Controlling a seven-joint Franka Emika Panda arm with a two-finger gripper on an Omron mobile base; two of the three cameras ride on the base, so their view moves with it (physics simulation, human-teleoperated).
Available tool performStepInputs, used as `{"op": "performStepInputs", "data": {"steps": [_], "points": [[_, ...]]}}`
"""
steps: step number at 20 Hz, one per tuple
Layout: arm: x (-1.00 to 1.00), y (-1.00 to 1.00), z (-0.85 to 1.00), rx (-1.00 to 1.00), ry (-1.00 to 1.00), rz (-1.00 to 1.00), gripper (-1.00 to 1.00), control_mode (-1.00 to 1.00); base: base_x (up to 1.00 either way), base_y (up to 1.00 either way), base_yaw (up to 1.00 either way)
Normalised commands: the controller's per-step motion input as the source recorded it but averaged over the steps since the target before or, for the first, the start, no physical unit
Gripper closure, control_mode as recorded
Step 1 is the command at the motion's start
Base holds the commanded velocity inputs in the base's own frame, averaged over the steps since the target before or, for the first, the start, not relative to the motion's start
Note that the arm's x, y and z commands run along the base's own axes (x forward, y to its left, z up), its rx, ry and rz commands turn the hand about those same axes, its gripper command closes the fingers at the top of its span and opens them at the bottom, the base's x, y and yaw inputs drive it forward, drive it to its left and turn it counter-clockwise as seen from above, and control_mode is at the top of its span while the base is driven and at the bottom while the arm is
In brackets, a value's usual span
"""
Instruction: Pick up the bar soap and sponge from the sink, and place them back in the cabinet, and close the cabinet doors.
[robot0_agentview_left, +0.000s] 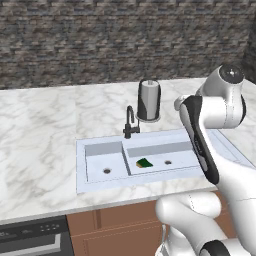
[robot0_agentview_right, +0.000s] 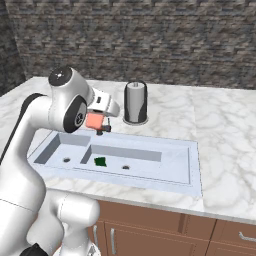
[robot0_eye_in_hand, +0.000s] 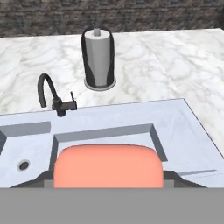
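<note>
In the right base view, left of centre, the end effector (robot0_agentview_right: 99, 125) is clamped on the salmon-pink rectangular bar soap (robot0_agentview_right: 95, 121), held above the light grey-white double-basin sink (robot0_agentview_right: 192, 165) set in the white marble worktop (robot0_agentview_right: 225, 130). The dark green and yellow sponge (robot0_agentview_left: 144, 163) lies in the larger basin, seemingly flat on its floor. Behind the black curved faucet (robot0_eye_in_hand: 52, 94), upper centre of the hand view, stands a grey paper-towel roll in a dark holder (robot0_eye_in_hand: 98, 59).

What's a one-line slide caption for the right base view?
End effector holds the bar soap above the sink; sponge remains in the basin.
</note>
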Motion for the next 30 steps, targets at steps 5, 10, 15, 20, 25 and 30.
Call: {"op": "performStepInputs", "data": {"steps": [5, 10, 15, 20, 25, 30], "points": [[-0.09, 0.13, 0.01, 0.0, 0.0, 0.02, 1.0, -1.0, 0.0, 0.0, 0.0], [-0.05, 0.02, 0.0, 0.0, 0.0, 0.0, 1.0, 1.0, -0.33, 0.0, -0.01], [0.0, 0.0, 0.0, 0.0, 0.0, 0.0, 1.0, 1.0, -0.56, -0.08, -0.21], [0.0, 0.0, 0.0, 0.0, 0.0, 0.0, 1.0, 1.0, -0.39, -0.06, -0.36], [0.0, 0.0, 0.0, 0.0, 0.0, 0.0, 1.0, 1.0, -0.03, -0.12, -0.49], [0.0, 0.0, 0.0, 0.0, 0.0, 0.0, 1.0, 1.0, 0.0, -0.26, -0.51]]}}
